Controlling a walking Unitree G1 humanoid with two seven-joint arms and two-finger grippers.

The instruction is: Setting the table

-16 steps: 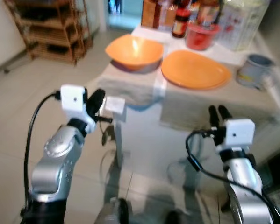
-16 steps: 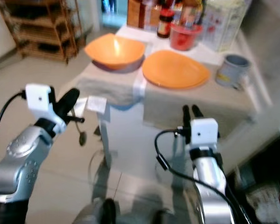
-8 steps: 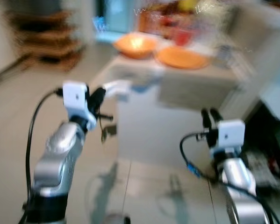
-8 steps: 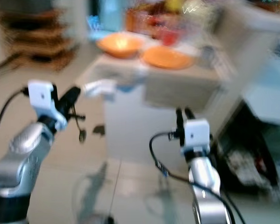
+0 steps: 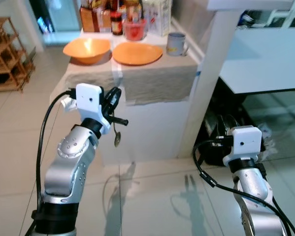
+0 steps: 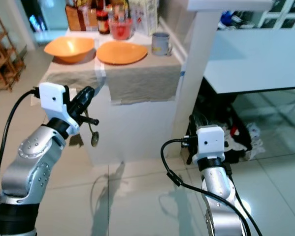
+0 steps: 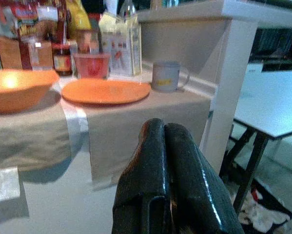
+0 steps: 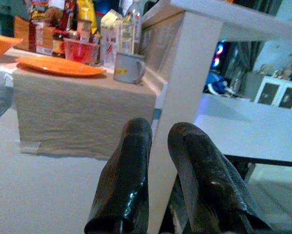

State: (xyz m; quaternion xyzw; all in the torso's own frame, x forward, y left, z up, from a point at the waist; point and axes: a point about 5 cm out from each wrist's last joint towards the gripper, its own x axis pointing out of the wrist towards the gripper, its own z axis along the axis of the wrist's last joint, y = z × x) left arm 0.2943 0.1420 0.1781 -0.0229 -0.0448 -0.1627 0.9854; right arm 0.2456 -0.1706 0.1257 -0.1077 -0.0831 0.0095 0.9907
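- The fingers of the left gripper (image 5: 114,98) are pressed together on the handle of a spoon (image 5: 116,135); the spoon hangs bowl-down below them, in the air in front of the near face of the desk (image 5: 152,83).
- In the left wrist view those fingers (image 7: 167,175) show no gap at all between them, which fits a firm pinch on a thin handle.
- The fingers of the right gripper (image 8: 158,175) stand a little apart with nothing between them; that arm is held low, to the right, near the white post (image 5: 213,73).
- On the cloth-covered desk top, an orange bowl (image 5: 86,49) sits at the far left, an orange plate (image 5: 137,53) just to its right, and a grey mug (image 5: 176,43) further right.
- Behind them, along the far edge, stand bottles and cartons with a red container (image 5: 135,30) among them.
- To the right, beyond the post, lies a second, pale desk (image 5: 265,59), bare as far as can be seen.
- Step in hand, as I judge it: carrying the spoon to a place setting. It is gripped but not yet laid down, and the robot stands back from both surfaces.
- The next move calls for closing in on whichever surface is being set, raising the left arm over its top, and lowering the spoon flat beside the plate or bowl before parting the fingers.
- The spoon dangles freely, so it may swing; a slow approach would keep it from knocking the desk edge.
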